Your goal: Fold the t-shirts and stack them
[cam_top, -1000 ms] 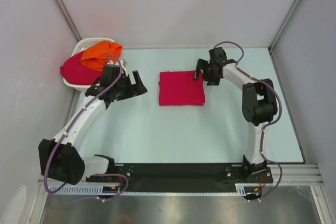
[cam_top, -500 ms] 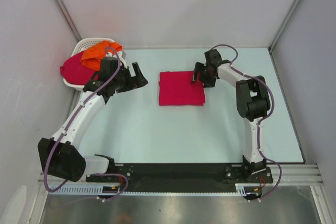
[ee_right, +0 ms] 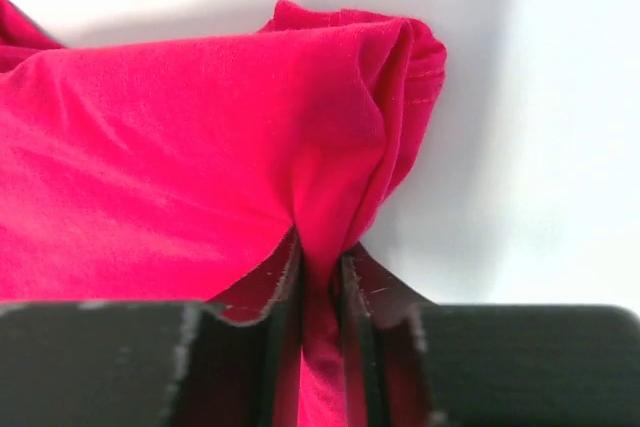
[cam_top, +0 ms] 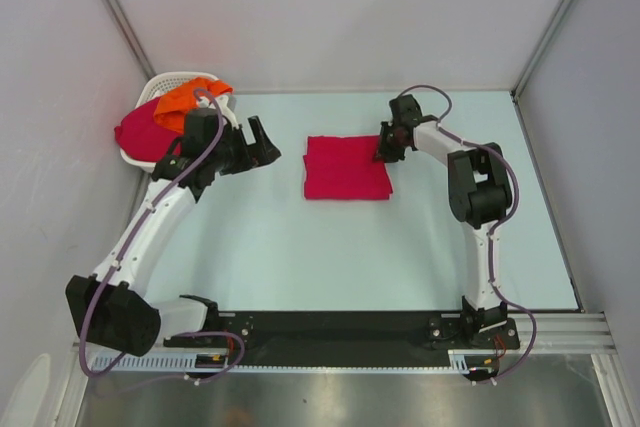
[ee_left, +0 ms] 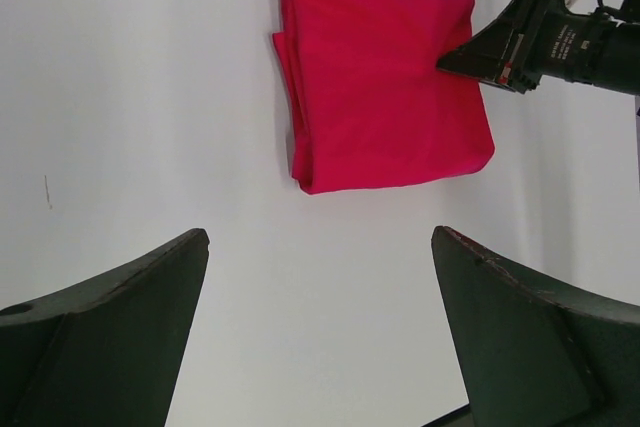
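No legible text (none anywhere)

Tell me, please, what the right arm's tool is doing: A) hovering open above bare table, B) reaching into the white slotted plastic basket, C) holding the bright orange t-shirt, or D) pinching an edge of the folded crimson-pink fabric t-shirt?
D: the right wrist view shows the right tool closed on a bunched edge of the folded crimson-pink fabric t-shirt.

There are three t-shirts, one orange t-shirt (cam_top: pixel 185 99) and one crumpled crimson-pink t-shirt (cam_top: pixel 140 133) in the single white basket (cam_top: pixel 168 78) and one folded crimson-pink t-shirt (cam_top: pixel 345 168) on the one table (cam_top: pixel 300 247) right of the basket, plus two grippers, the left gripper (cam_top: pixel 265 142) nearer the basket than the right gripper (cam_top: pixel 383 151).
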Robot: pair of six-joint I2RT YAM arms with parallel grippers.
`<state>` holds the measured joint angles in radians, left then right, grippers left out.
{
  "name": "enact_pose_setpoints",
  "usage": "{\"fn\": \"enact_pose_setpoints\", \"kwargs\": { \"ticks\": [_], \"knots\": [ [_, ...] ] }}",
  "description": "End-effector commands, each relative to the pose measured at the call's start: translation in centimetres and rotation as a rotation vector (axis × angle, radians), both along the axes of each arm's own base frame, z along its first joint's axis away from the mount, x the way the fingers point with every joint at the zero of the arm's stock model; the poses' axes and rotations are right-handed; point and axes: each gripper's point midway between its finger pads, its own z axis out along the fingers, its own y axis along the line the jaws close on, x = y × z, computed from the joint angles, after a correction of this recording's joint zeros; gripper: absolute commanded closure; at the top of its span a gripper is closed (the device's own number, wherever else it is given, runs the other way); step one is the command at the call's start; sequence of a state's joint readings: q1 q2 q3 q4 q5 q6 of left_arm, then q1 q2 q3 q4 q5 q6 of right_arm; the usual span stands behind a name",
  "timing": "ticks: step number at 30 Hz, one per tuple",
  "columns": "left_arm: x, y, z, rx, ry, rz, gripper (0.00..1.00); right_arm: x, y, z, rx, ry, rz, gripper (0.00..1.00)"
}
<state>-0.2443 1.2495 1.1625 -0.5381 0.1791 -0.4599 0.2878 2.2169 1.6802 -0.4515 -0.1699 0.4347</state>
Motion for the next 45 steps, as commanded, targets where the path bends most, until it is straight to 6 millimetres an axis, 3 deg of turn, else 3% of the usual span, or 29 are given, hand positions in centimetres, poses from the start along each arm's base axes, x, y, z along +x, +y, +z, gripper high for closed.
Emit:
{"fn": "enact_pose_setpoints", "kwargs": {
  "ticks": [1,10,16,17,18,20,22,24,26,27,29,30,35,40,42,43,44,45],
  "knots": [
    [0.0,0.6,2.4,0.019,-0.094,-0.002,0.00,2.6,-3.7,0.2,-0.048,-0.048,-0.044,0.84],
    [1.5,1.3,4.9,0.014,-0.190,0.020,0.00,6.5,-8.8,2.6,0.016,-0.120,-0.082,0.91],
    [2.7,1.6,6.4,0.012,-0.219,0.027,0.00,8.2,-13.9,1.7,-0.034,-0.142,-0.114,0.93],
    [3.2,1.5,6.9,0.021,-0.232,0.023,0.00,9.1,-14.3,2.9,-0.036,-0.163,-0.103,0.93],
    [3.4,1.7,7.2,0.027,-0.238,0.030,0.00,9.4,-16.4,2.0,-0.037,-0.145,-0.124,0.93],
    [4.0,2.0,7.7,0.038,-0.250,0.047,0.00,10.3,-18.0,3.1,-0.070,-0.165,-0.127,0.93],
    [4.6,2.4,8.0,0.053,-0.263,0.064,0.00,11.0,-20.0,2.8,-0.103,-0.173,-0.159,0.92],
    [5.1,2.6,7.9,0.069,-0.266,0.069,0.00,12.0,-21.5,3.6,-0.118,-0.208,-0.173,0.92],
    [5.7,2.9,8.3,0.085,-0.281,0.078,0.00,12.4,-23.5,3.1,-0.122,-0.201,-0.196,0.91],
    [6.1,2.9,8.1,0.094,-0.278,0.078,0.00,13.1,-24.4,4.0,-0.125,-0.226,-0.211,0.90],
    [6.8,3.1,8.6,0.103,-0.289,0.090,0.00,13.3,-26.4,3.5,-0.138,-0.225,-0.213,0.89],
    [7.3,3.1,8.1,0.108,-0.275,0.093,0.00,13.9,-27.2,4.4,-0.150,-0.256,-0.206,0.89],
    [9.3,2.7,8.6,0.103,-0.278,0.088,0.00,14.6,-31.9,5.1,-0.277,-0.307,-0.226,0.85],
    [11.1,2.2,8.4,0.090,-0.264,0.093,0.00,15.3,-34.3,6.0,-0.324,-0.358,-0.215,0.80],
    [11.7,1.8,8.0,0.081,-0.253,0.080,0.00,15.4,-35.2,6.0,-0.344,-0.359,-0.234,0.70],
    [11.9,1.6,8.6,0.077,-0.267,0.069,0.00,15.5,-35.3,6.6,-0.346,-0.367,-0.238,0.38],
    [12.2,1.5,8.4,0.079,-0.260,0.066,0.00,15.5,-35.6,7.6,-0.358,-0.374,-0.261,0.14],
    [12.3,1.4,8.5,0.081,-0.263,0.061,0.00,15.5,-35.7,9.4,-0.362,-0.393,-0.277,0.01]
  ]
}}
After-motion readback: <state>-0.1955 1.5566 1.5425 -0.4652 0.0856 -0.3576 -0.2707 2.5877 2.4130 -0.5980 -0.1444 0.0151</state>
